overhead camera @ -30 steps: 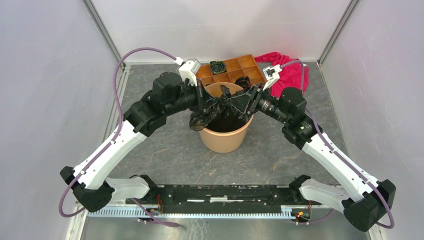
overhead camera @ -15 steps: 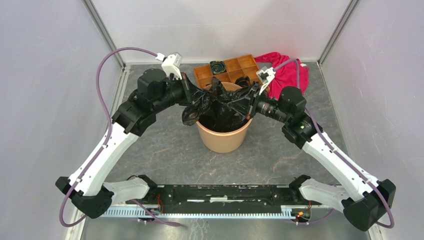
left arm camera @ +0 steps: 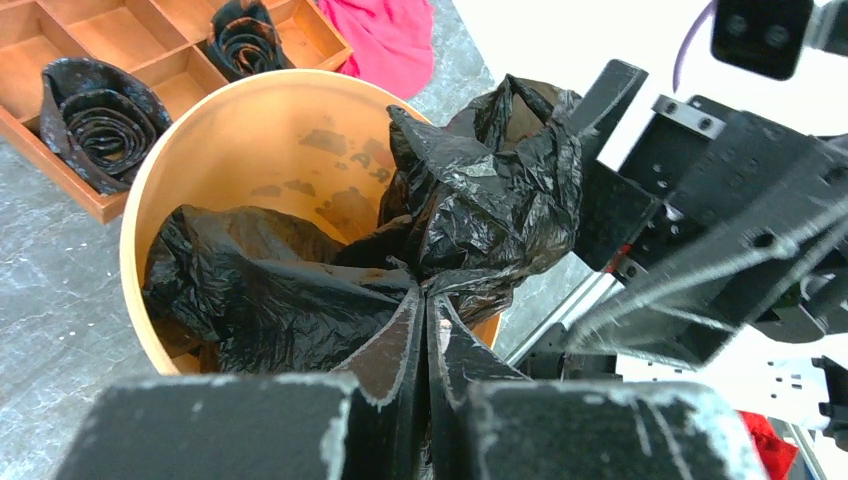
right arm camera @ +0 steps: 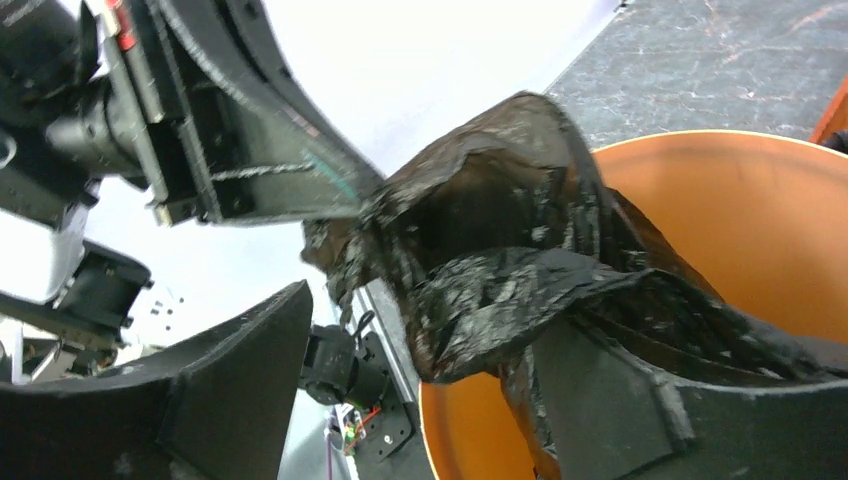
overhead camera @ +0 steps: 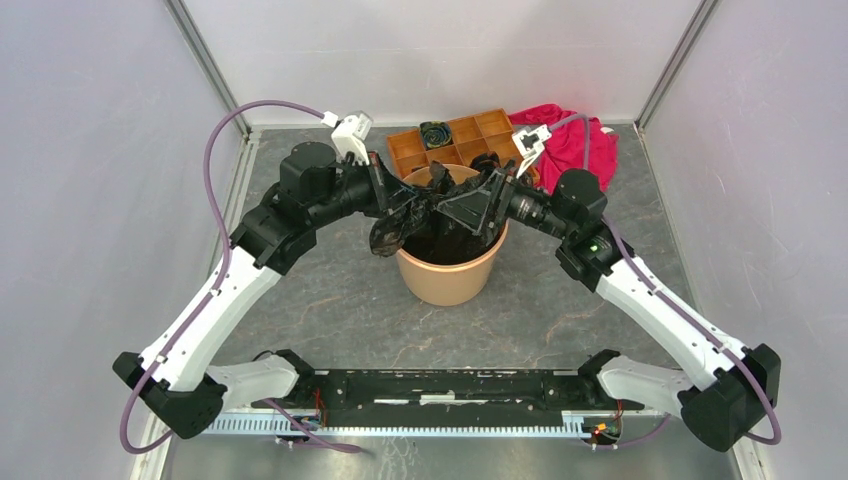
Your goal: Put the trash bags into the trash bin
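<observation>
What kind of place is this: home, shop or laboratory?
Probably a robot test cell: plain white walls enclose a grey table, and a left arm and right arm are bolted at its near edge.

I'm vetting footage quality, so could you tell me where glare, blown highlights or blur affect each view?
Top view: even light, sharp, but the bag over the bin reads as one dark mass. Left wrist: glints on the bag's crinkles, backdrop blown out, left fingers blurred. Right wrist: backdrop blown out, right fingers soft.

Crinkled glossy black trash bag (left arm camera: 480,200) lies partly inside the upright light-orange trash bin (overhead camera: 452,282), bunched above its rim.
</observation>
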Motion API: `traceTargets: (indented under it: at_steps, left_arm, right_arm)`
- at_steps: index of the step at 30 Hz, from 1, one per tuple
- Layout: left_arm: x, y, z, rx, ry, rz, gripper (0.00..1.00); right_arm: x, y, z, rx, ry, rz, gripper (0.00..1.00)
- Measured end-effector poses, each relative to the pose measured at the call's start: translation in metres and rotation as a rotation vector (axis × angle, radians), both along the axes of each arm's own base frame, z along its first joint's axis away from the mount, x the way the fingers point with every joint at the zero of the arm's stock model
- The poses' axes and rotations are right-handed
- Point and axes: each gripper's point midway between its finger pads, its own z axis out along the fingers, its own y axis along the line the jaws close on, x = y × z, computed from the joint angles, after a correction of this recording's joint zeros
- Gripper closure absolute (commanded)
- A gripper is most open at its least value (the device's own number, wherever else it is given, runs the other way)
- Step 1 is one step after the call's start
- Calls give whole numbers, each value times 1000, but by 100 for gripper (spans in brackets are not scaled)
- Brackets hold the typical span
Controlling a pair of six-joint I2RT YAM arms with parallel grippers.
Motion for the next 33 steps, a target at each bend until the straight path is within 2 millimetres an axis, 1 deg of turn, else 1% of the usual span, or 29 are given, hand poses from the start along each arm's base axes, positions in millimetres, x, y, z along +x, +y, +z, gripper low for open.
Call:
traceTargets:
  at_steps: [1, 2, 3, 4, 5, 6, 7, 8, 10, 11, 13, 14, 15, 18, 21, 24, 27, 28, 29, 30, 31, 33]
  left_arm:
    - [-1, -1, -1, -5, 1, -6, 92]
    - [-2, -1, -2, -9, 4, -12, 92]
    - [-4, -2, -4, -12, 9, -18, 92]
    - [-5, -2, -5, -16, 12, -20, 92]
    - [-6, -1, -6, -16, 15, -19, 92]
    - [-7, -1, -7, -17, 15, -19, 89]
    - [-8, 0, -6, -18, 14, -19, 84]
    - [-9, 1, -5, -21, 9, -19, 76]
    - [-14, 4, 0, -31, -5, -20, 50]
    - [-17, 6, 3, -37, -15, -24, 39]
    - [-21, 7, 9, -45, -34, -35, 22]
    - [-23, 8, 12, -48, -42, -41, 16]
    - [-24, 8, 15, -49, -50, -44, 11]
    - [-20, 5, 23, -50, -57, -45, 5]
    - [-10, -2, 29, -48, -53, -46, 0]
    - [-1, -12, 21, -28, -25, -53, 0]
    - [0, -26, 13, -7, 4, -79, 1]
    - [0, -30, 11, -2, 11, -86, 4]
    - [1, -34, 9, 4, 18, -92, 9]
    - [4, -36, 8, 10, 20, -84, 16]
    - [6, -37, 7, 14, 20, -79, 24]
    - [10, -36, 4, 26, 24, -57, 34]
  right_arm:
    - [4, 1, -2, 4, 21, -14, 45]
    - [6, 1, -4, 7, 34, -22, 70]
    - [9, 2, -5, 13, 51, -32, 82]
    - [12, 2, -7, 17, 65, -41, 90]
    - [13, 2, -7, 19, 71, -45, 97]
    - [15, 2, -8, 22, 81, -53, 100]
    - [16, 2, -9, 19, 79, -55, 100]
    - [16, 2, -9, 16, 75, -56, 100]
    - [16, 2, -11, -4, 47, -55, 100]
    - [16, 1, -11, -9, 40, -54, 100]
    - [15, 1, -15, -44, 11, -43, 100]
    - [14, 1, -16, -68, -3, -31, 100]
    - [12, 3, -15, -85, -22, -11, 100]
    - [8, 7, -5, -106, -80, 41, 100]
    - [3, 10, 5, -112, -138, 84, 100]
    - [-2, 11, 7, -118, -169, 116, 100]
    - [-5, 13, 5, -123, -176, 145, 100]
    - [-6, 14, 4, -126, -177, 157, 100]
    - [-7, 14, 3, -127, -177, 164, 100]
    - [-8, 14, 1, -132, -174, 173, 100]
    - [-9, 15, 0, -134, -174, 179, 100]
    - [-10, 15, 0, -135, -178, 184, 100]
